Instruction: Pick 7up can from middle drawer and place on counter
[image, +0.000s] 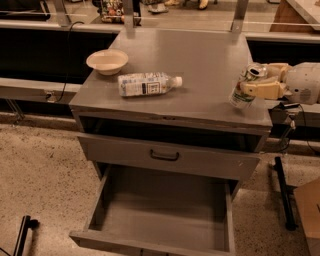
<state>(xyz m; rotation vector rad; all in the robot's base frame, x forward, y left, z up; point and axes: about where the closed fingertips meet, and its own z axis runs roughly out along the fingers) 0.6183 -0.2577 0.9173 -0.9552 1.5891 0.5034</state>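
While in end effector (248, 89), one can (241, 100)

Gripper: the gripper (248, 89) is at the right edge of the counter (200, 55), with its fingers opening around the 7up can (241, 99).
Can in the gripper: the 7up can is tilted and shows silver and green, but no letters on it can be read.
Bottle label: the bottle (147, 84) lies on its side, well to the left of the gripper. Its white label (139, 85) has small dark marks, too blurry to read.
Words, numbers and signs: none can be read here.
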